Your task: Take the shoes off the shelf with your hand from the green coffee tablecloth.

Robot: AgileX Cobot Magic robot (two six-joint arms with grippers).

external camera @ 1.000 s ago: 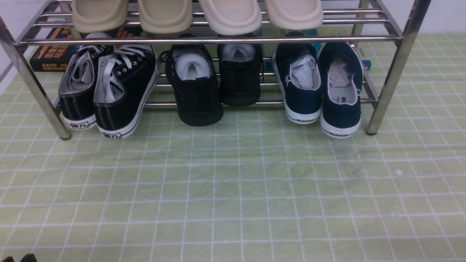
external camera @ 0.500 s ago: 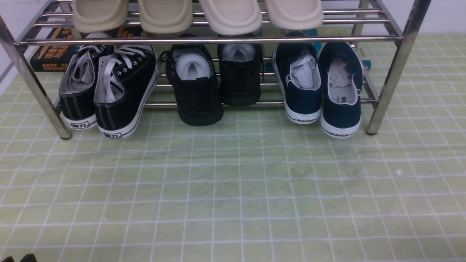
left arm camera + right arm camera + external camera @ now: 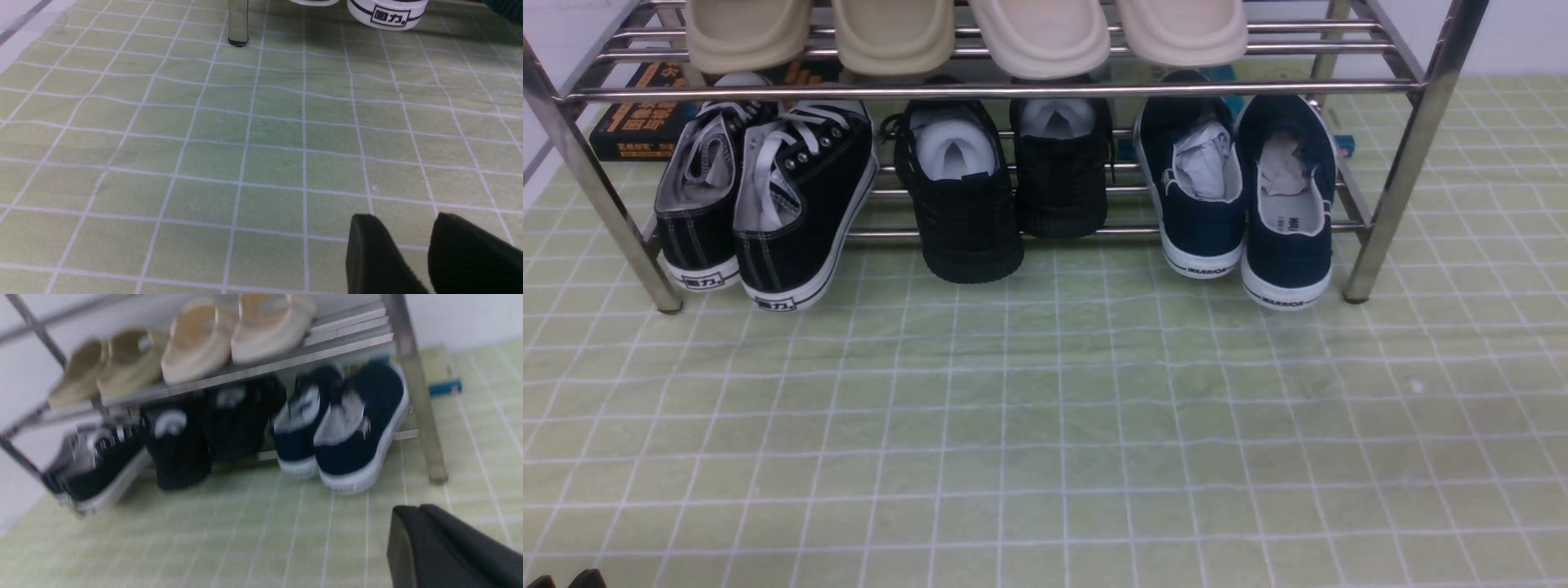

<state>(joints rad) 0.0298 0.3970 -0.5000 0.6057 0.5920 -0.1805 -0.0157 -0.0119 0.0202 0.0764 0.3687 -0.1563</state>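
— How are your arms?
— My left jaws stand parted, a gap between their two black fingers (image 3: 376, 253).
— And the other?
— My right jaws are pressed together, fingers (image 3: 449, 547) touching, gripping nothing.

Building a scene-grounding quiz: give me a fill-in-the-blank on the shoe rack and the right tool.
1. The navy shoes sit at the ___ end of the shelf's lower tier.
2. The upper tier holds ___ beige slippers.
3. The right tool is ___ and holds nothing.

Missing words: right; four; shut.
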